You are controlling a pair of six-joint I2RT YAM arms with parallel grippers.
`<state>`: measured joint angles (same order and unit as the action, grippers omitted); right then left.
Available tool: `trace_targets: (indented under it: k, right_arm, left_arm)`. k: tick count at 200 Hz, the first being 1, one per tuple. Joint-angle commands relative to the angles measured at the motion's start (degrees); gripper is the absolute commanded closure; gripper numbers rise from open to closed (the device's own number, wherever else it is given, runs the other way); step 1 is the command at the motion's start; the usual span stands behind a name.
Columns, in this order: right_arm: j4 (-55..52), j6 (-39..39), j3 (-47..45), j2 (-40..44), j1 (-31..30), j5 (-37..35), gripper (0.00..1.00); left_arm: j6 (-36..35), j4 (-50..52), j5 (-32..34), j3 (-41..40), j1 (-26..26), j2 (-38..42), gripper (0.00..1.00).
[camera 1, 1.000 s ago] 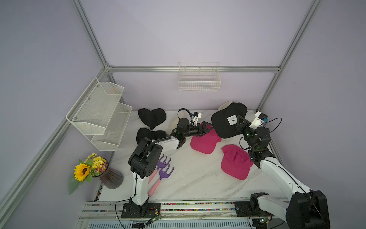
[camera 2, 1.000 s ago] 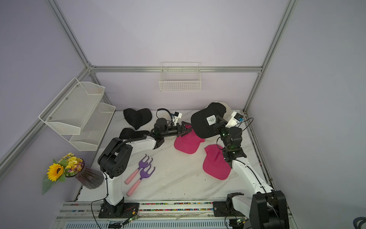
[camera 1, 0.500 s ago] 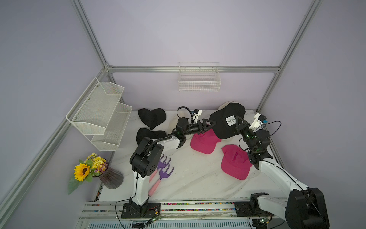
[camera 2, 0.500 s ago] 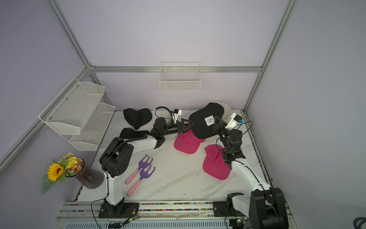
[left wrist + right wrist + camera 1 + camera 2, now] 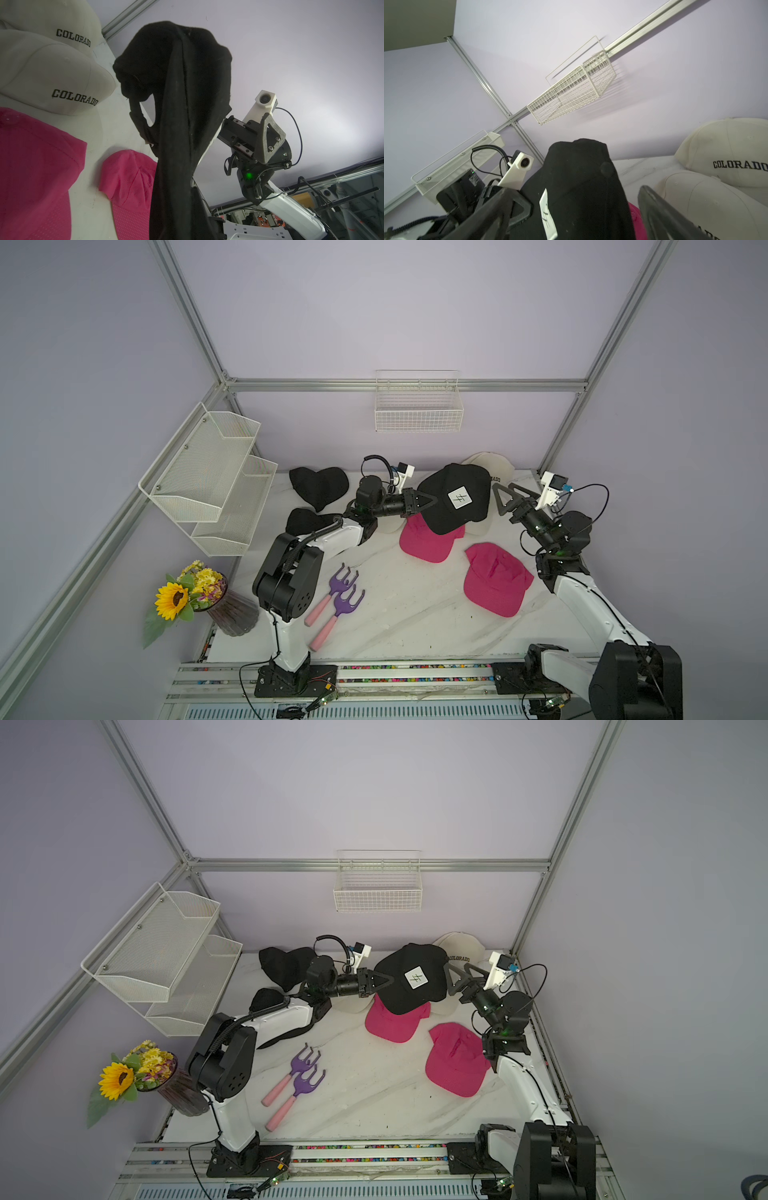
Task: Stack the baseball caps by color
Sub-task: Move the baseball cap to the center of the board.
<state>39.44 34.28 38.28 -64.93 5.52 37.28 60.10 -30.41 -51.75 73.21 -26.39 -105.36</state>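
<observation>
Black cap [image 5: 438, 508], white square label [image 5: 459, 497]

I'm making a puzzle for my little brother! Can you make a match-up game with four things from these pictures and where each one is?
Things:
1. black cap with the white tag
2. sunflower
3. wire basket
4. purple rakes

Places:
A. hanging on the back wall
B. in the vase
C. held up in the air by the left end effector
D. lying on the table

Pairs: 1-C, 2-B, 3-A, 4-D
</observation>
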Motion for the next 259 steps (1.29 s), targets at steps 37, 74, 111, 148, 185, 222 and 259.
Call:
trace_targets:
  k: [37,74,111,148,185,222,259]
  right_arm:
    - [-3.0,-7.6,5.0,-2.9,0.3,15.8,0.03]
    - [2.3,-4.7,5.2,-5.6,0.1,21.2,0.03]
    - [8.1,-3.4,4.3,-7.2,-2.4,24.9,0.04]
    - [7.9,-4.9,5.5,-8.7,-6.2,25.9,0.08]
    - [12.1,-2.6,5.7,-6.2,-6.3,30.5,0.3]
    - [10.3,-3.9,5.9,-3.1,-6.3,32.4,0.6]
    - [10.2,-3.7,6.0,-3.4,-6.3,32.6,0.66]
  left_arm:
    - [-11.6,15.1,-9.2,4.8,1.8,8.4,0.98]
    - [-11.2,14.5,-11.2,5.6,1.5,8.7,0.95]
    - [-9.0,11.7,-11.4,5.9,1.1,7.2,0.95]
    - [-7.9,10.8,-12.1,6.7,1.0,4.9,0.95]
    - [-16.4,22.9,-8.4,6.7,2.3,5.4,0.95]
    - [-19.7,27.9,-6.3,6.6,3.1,5.8,0.96]
    - [-21.5,29.9,-5.5,6.9,3.2,6.1,0.96]
